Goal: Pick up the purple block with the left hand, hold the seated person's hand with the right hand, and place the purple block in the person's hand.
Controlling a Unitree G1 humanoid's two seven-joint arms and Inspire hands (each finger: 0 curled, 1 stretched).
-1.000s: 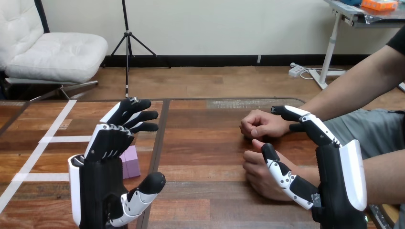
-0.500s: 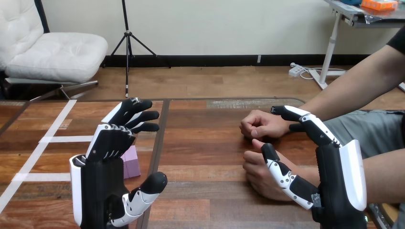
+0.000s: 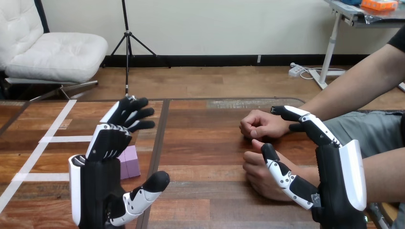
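Table (image 3: 200, 143) bears it all. Left hand (image 3: 102, 157), spread wide, has barely nudged its fingers; right hand (image 3: 334, 176), open too, stays beside the person's hands (image 3: 260, 125) near the right edge. Purple block (image 3: 130, 162) lies ungrasped toward the left edge, so pickup hasn't begun.

Table (image 3: 205, 143): wood planks, reddish-brown, grain plain to see, low sheen with soft patches of glare. Strips of white tape (image 3: 67, 139) on it, flat and matt. Purple block (image 3: 130, 162): smooth faces, matt; plastic or foam, cannot tell. Left hand (image 3: 98, 186), right hand (image 3: 341, 186): hard plastic, white shells glossy, black parts a duller satin.
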